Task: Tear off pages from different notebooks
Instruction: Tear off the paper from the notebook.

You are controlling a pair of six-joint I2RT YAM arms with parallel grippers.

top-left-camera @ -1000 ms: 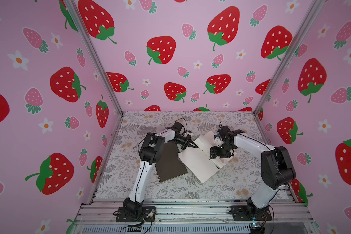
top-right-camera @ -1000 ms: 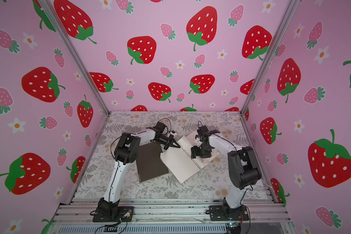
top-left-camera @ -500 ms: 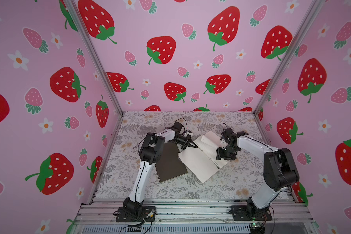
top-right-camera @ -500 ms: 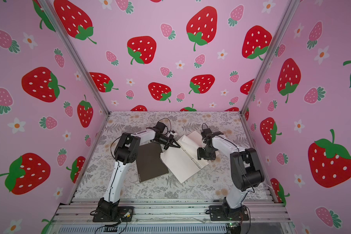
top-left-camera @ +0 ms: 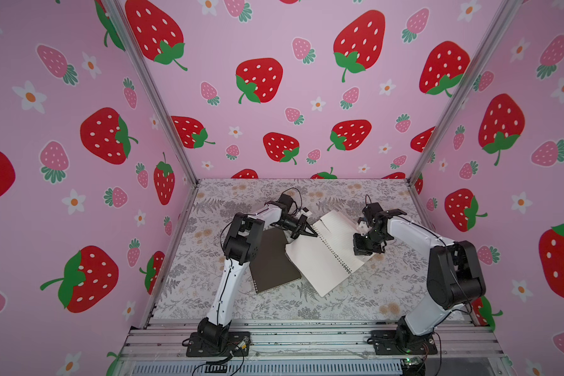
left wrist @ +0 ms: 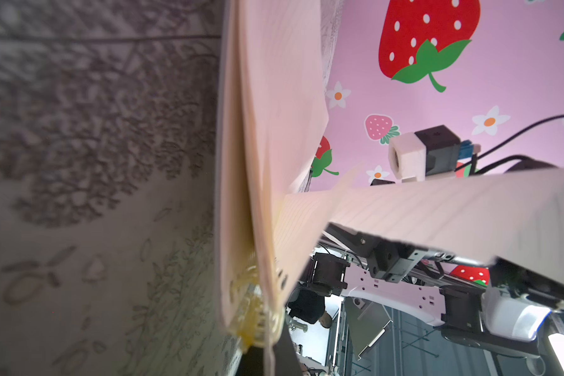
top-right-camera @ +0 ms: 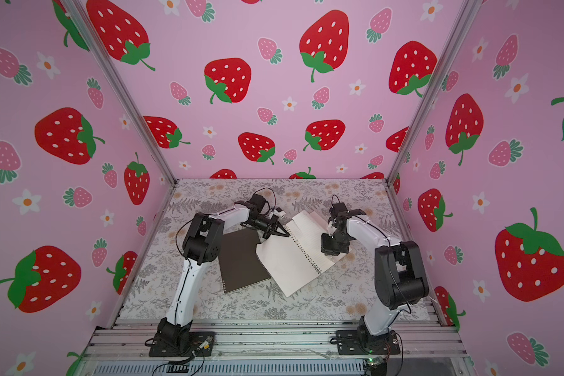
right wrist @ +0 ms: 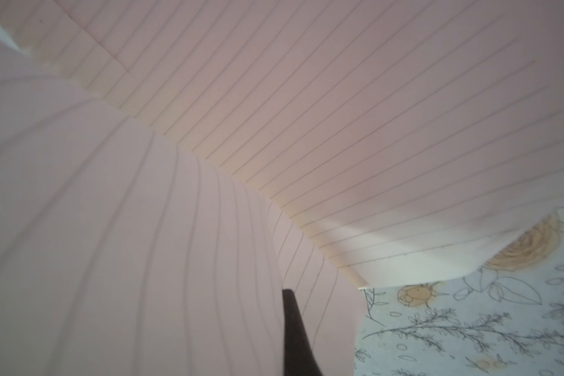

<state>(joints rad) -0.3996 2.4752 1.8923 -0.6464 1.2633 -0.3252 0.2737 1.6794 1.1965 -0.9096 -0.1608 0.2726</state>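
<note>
Nearest: aluminium rail (top-left-camera: 306,338), both arm bases bolted on, cables trailing off the front. Next, floral table mat (top-left-camera: 355,302), bare along its near strip.

Mid-mat, the notebooks, touching:
- dark notebook (top-left-camera: 274,263), closed and flat, far corner hidden under the elbow of the left arm (top-left-camera: 241,241).
- cream notebook (top-left-camera: 313,263), open and skewed, turned-back cover overlapping the dark one's right edge.
- wire spiral (top-left-camera: 334,250) down the middle of the open one, lined pages (top-left-camera: 337,232) on the half beyond it.

At the pages' outer edge, right gripper (top-left-camera: 364,253), clamped tight on one lifted page (right wrist: 144,244) (curls up past the single dark finger (right wrist: 293,335) and blocks most of that wrist view; flat lined sheets beneath).

Farther back, at the far end of the spiral, left gripper (top-left-camera: 312,234), clenched on the cream notebook's edge, sheet edges straight into the yellowish pad (left wrist: 254,312).

Behind everything, pink strawberry walls (top-left-camera: 290,39).
</note>
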